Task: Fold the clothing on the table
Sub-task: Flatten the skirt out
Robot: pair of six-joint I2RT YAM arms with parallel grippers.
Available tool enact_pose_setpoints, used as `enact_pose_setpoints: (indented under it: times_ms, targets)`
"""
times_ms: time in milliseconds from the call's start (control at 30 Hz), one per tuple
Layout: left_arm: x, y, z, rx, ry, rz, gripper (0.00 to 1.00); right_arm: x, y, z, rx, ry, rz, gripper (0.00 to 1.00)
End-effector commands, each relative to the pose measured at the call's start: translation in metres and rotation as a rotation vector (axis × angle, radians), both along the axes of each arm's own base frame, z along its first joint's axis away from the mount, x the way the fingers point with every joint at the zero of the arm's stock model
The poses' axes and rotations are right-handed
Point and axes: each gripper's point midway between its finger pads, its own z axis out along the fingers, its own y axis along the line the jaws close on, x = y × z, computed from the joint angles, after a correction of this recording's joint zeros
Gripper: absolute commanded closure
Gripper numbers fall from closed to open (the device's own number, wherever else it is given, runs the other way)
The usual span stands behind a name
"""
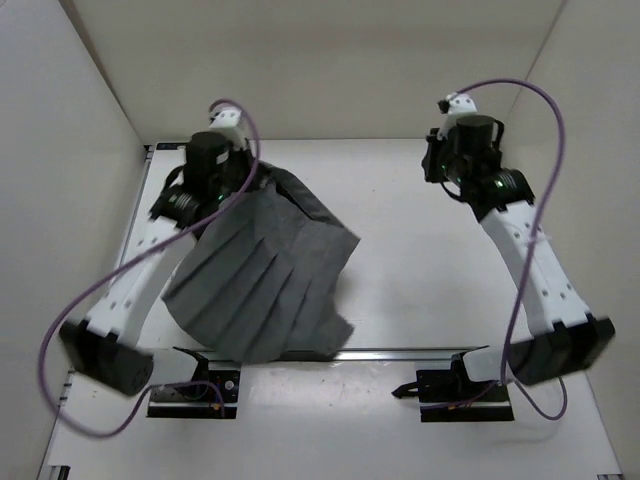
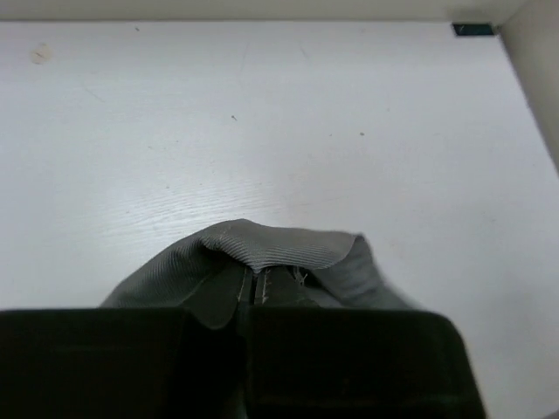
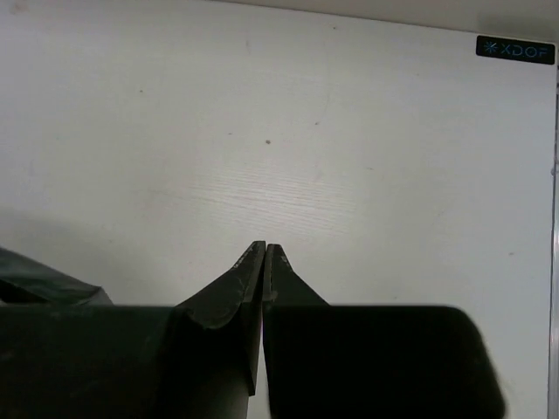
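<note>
Left wrist, clothing (image 2: 262, 249) pinched, hidden from top

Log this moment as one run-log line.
left gripper: shut on clothing | right gripper: shut, empty, above table | fold: not done

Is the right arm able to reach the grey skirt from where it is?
Probably yes. The right gripper, shut and empty, hangs over bare table, and nothing stands between it and the clothing to its left.

The clothing (image 1: 265, 275) is dark grey with long parallel pleats, the table (image 1: 420, 270) matte white, the cables (image 1: 530, 87) purple, and the left arm (image 1: 140, 280) and right arm (image 1: 525, 260) white with black joints.
</note>
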Motion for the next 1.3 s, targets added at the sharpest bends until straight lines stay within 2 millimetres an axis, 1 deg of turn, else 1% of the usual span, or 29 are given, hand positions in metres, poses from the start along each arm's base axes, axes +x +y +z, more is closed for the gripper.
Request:
enact_pose_setpoints:
  times_ms: [0,33,67,100,167,200,267,300,333,400,433,467,500,567,600,633,667,700,733,767,800,833,867,967,1067,1100,1133,1200,1267]
  targets:
    - [0.054,-0.032,-0.039,0.015,0.092,-0.083,1.0,0.047,0.01,-0.007,-0.06,-0.008,0.015,1.0]
    - [0.062,-0.042,-0.022,0.007,0.061,-0.104,1.0,0.057,0.017,-0.006,-0.046,-0.008,0.036,0.99]
    - [0.074,-0.048,-0.036,0.018,0.097,-0.106,1.0,0.061,0.02,0.0,-0.036,-0.02,0.046,1.0]
    - [0.085,-0.058,-0.028,0.017,0.08,-0.12,1.0,0.07,0.027,0.001,-0.016,-0.022,0.061,1.0]
    - [0.095,-0.076,0.012,-0.007,-0.001,-0.15,1.0,0.079,0.042,-0.001,0.022,-0.007,0.111,0.99]
    - [0.099,-0.085,0.012,-0.003,-0.003,-0.159,1.0,0.08,0.048,-0.005,0.041,0.004,0.138,0.93]
    - [0.105,-0.095,0.065,-0.057,-0.111,-0.175,1.0,0.08,0.055,-0.015,0.061,0.016,0.151,0.83]
    - [0.106,-0.099,0.094,-0.088,-0.168,-0.192,1.0,0.078,0.056,-0.011,0.077,0.005,0.158,0.78]
    - [0.105,-0.103,0.105,-0.104,-0.188,-0.203,1.0,0.074,0.055,-0.019,0.09,0.02,0.155,0.76]
    - [0.096,-0.099,0.157,-0.146,-0.308,-0.187,1.0,0.071,0.049,-0.018,0.11,-0.002,0.144,0.66]
    - [0.086,-0.096,0.174,-0.149,-0.348,-0.175,1.0,0.066,0.045,-0.019,0.123,-0.002,0.141,0.61]
    - [0.079,-0.097,0.182,-0.144,-0.377,-0.18,1.0,0.063,0.042,-0.023,0.132,-0.003,0.142,0.6]
    - [0.068,-0.086,0.194,-0.13,-0.416,-0.159,1.0,0.06,0.041,-0.024,0.141,0.0,0.144,0.56]
    - [0.033,-0.078,0.212,-0.158,-0.461,-0.173,1.0,0.05,0.036,-0.037,0.159,0.021,0.146,0.45]
    - [0.03,-0.079,0.191,-0.15,-0.422,-0.177,1.0,0.045,0.034,-0.048,0.161,0.041,0.138,0.42]
    - [0.016,-0.072,0.185,-0.157,-0.418,-0.162,1.0,0.039,0.036,-0.056,0.171,0.049,0.148,0.35]
    - [0.0,-0.06,0.19,-0.168,-0.436,-0.14,1.0,0.032,0.037,-0.052,0.177,0.037,0.155,0.3]
    - [-0.004,-0.062,0.164,-0.161,-0.384,-0.14,1.0,0.025,0.037,-0.062,0.18,0.057,0.152,0.29]
    - [-0.019,-0.052,0.153,-0.17,-0.362,-0.134,1.0,0.02,0.037,-0.073,0.177,0.079,0.148,0.28]
    - [-0.036,-0.04,0.158,-0.188,-0.377,-0.109,1.0,0.012,0.036,-0.07,0.184,0.069,0.148,0.27]
    - [-0.042,-0.041,0.14,-0.184,-0.341,-0.104,1.0,0.004,0.036,-0.074,0.188,0.074,0.148,0.27]
    - [-0.057,-0.027,0.133,-0.195,-0.338,-0.072,1.0,-0.004,0.033,-0.079,0.188,0.081,0.144,0.26]
    - [-0.074,-0.009,0.144,-0.222,-0.376,-0.04,1.0,-0.009,0.031,-0.08,0.191,0.09,0.144,0.26]
    - [-0.087,0.051,0.12,-0.177,-0.357,0.148,1.0,-0.027,0.023,-0.096,0.198,0.128,0.129,0.26]
    - [-0.098,0.095,0.13,-0.103,-0.375,0.291,1.0,-0.039,0.013,-0.102,0.184,0.143,0.121,0.26]
    - [-0.095,0.104,0.128,-0.07,-0.358,0.334,1.0,-0.043,0.011,-0.1,0.178,0.141,0.114,0.27]
    - [-0.098,0.111,0.141,-0.047,-0.386,0.355,1.0,-0.043,0.008,-0.099,0.171,0.136,0.105,0.26]
    - [-0.091,0.116,0.157,0.009,-0.404,0.411,1.0,-0.046,0.01,-0.099,0.168,0.144,0.105,0.26]
    - [-0.08,0.105,0.166,0.038,-0.422,0.405,1.0,-0.048,0.011,-0.093,0.167,0.133,0.11,0.26]
